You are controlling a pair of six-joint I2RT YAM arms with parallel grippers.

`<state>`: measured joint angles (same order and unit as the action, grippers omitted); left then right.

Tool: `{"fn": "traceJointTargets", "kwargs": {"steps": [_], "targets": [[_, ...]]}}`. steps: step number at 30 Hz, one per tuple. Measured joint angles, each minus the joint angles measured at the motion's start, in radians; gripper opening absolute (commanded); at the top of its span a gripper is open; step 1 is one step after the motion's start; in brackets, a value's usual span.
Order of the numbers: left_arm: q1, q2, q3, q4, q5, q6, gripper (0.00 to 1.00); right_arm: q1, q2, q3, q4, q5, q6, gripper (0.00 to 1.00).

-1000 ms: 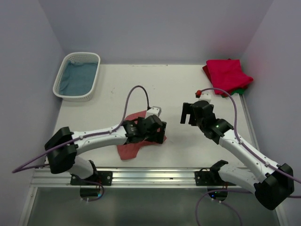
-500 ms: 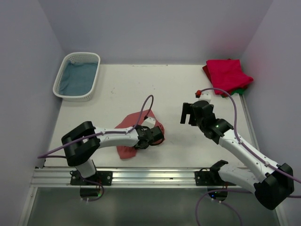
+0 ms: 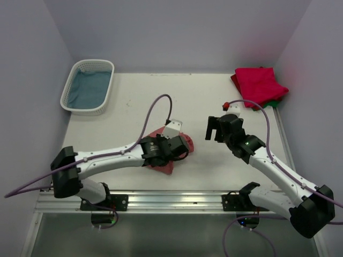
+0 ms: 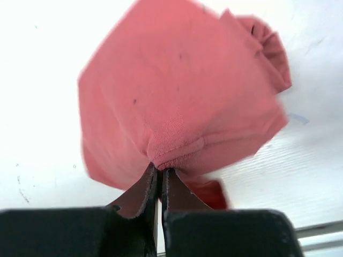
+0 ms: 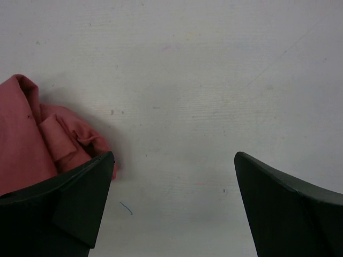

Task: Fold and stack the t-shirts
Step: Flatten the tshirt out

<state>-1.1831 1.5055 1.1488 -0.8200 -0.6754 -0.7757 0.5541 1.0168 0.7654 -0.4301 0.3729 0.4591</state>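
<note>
A dusty salmon-red t-shirt (image 3: pixel 186 142) lies bunched on the table near the front centre. My left gripper (image 3: pixel 181 152) is over it. In the left wrist view the left gripper (image 4: pixel 159 169) is shut on a hemmed edge of that t-shirt (image 4: pixel 177 91), and the cloth hangs from the pinch. To the right, my right gripper (image 3: pixel 213 129) is open and holds nothing. The right wrist view shows this gripper (image 5: pixel 174 155) over bare table, with the salmon t-shirt (image 5: pixel 32 134) beside its left finger. A folded crimson-pink t-shirt (image 3: pixel 259 84) lies on a green one (image 3: pixel 275 101) at the back right corner.
A white lattice basket (image 3: pixel 86 111) stands at the back left with a blue cloth (image 3: pixel 88 88) inside. A small red and white part of the right gripper sits at the end of its cable. Grey walls close in the table on three sides.
My left gripper has shut on the salmon t-shirt's edge and drawn it up. The shirt has gone from spread out to bunched. The right arm has not moved.
</note>
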Motion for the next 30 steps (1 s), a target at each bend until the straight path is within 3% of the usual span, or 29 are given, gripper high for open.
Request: {"fn": "traceJointTargets", "kwargs": {"steps": [3,7,10,12,15,23,30], "targets": [[0.091,-0.16,-0.015,0.046,-0.009,0.004,0.0,0.0,0.019,-0.003,0.016,-0.019,-0.001,0.99],[0.434,-0.336,-0.121,0.182,0.018,0.037,0.0,-0.001,0.062,-0.005,0.037,-0.092,-0.014,0.98],[0.652,-0.315,-0.163,0.236,0.051,0.064,0.0,-0.001,0.096,-0.005,0.055,-0.185,-0.029,0.97],[0.719,-0.273,-0.175,0.257,0.083,0.077,0.0,-0.001,0.125,-0.005,0.082,-0.253,-0.035,0.93],[0.767,-0.196,-0.192,0.296,0.139,0.09,0.0,-0.001,0.181,-0.015,0.152,-0.365,-0.033,0.84],[0.774,-0.148,-0.253,0.357,0.22,0.09,0.0,0.071,0.364,0.014,0.229,-0.522,-0.025,0.83],[0.776,-0.148,-0.262,0.392,0.238,0.091,0.0,0.246,0.588,0.349,0.166,-0.495,-0.08,0.84]]}}
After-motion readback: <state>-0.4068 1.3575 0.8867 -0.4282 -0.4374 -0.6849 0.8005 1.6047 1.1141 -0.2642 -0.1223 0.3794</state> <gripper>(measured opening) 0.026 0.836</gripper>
